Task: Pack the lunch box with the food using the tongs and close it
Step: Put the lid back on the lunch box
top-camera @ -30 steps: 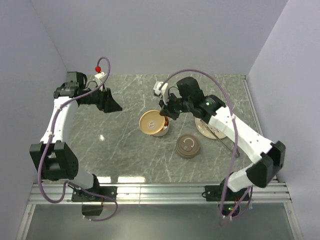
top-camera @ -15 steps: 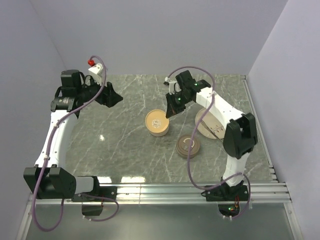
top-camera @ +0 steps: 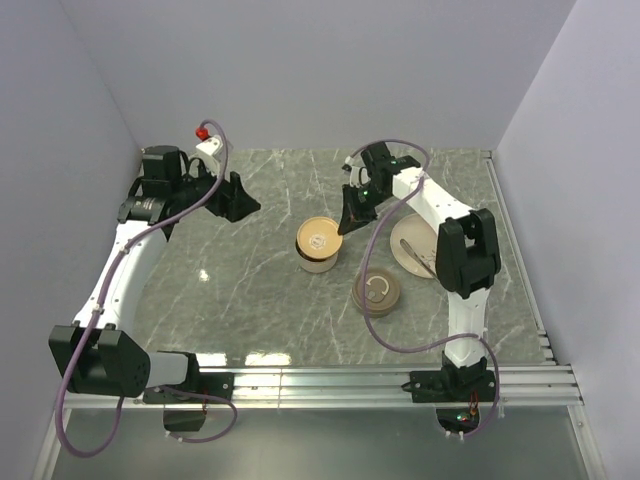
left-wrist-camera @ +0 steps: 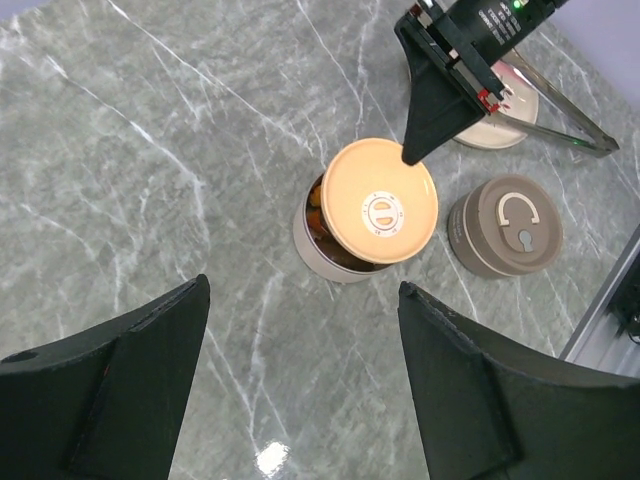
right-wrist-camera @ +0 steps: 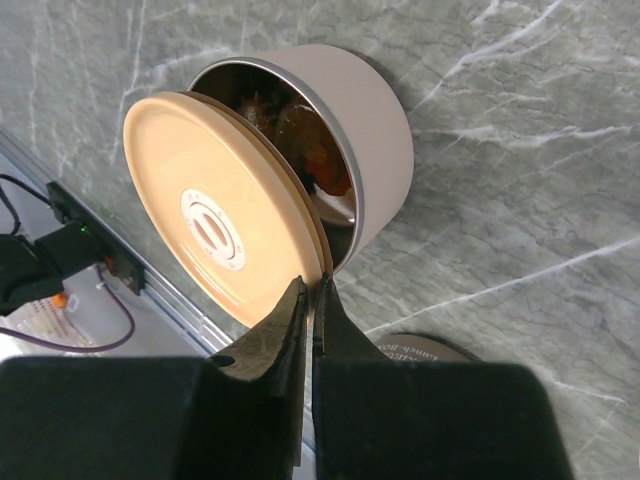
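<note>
Your shut right gripper (right-wrist-camera: 312,292) is holding the askew round peach plastic lid (right-wrist-camera: 210,225) at three o'clock; left gripper (top-camera: 240,203) is gaping, empty.

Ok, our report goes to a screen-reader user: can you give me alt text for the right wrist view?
The right gripper, jaws shut, has its tips at the rim of a peach inner lid sitting askew on a round lunch box, leaving food visible inside. A grey marble table lies beneath.
</note>
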